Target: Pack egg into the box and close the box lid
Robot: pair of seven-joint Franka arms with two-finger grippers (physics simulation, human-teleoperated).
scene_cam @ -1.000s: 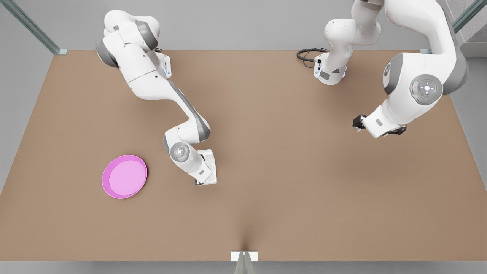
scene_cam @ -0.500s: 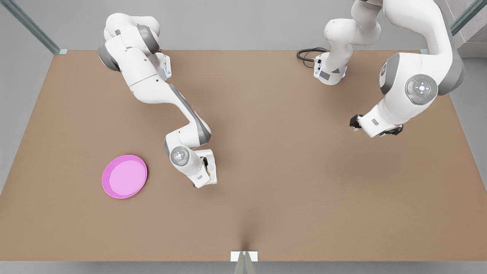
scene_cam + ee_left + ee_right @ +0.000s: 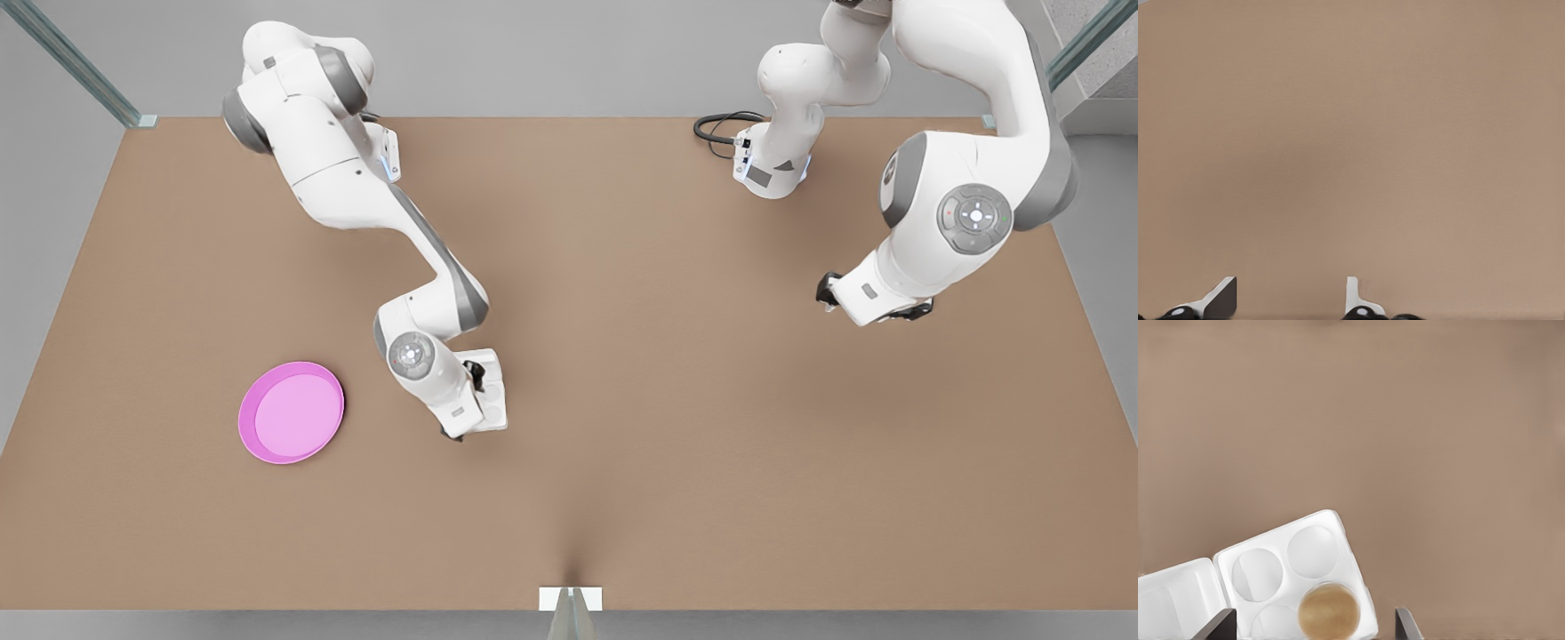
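Observation:
The white box [image 3: 1298, 577] lies on the tan table with its lid [image 3: 1175, 600] hinged open and flat beside it. The tan-brown egg [image 3: 1329, 611] sits in the cup nearest my right gripper [image 3: 1313, 625], whose dark fingertips [image 3: 1221, 623] stand wide apart on either side, open. In the front view the right gripper [image 3: 462, 404] hovers over the box [image 3: 494, 391], hiding most of it. My left gripper [image 3: 1286, 297] is open above bare table, held high at the front view's right [image 3: 876, 307], far from the box.
A round pink plate [image 3: 291, 412] lies to the front view's left of the box. A black cable [image 3: 716, 129] loops by the arm base at the back. A small white tab [image 3: 570, 598] sits at the table's front edge.
The right arm's wrist has shifted slightly toward the front view's left, uncovering more of the box. The left arm's hand has drifted a little left and toward the front.

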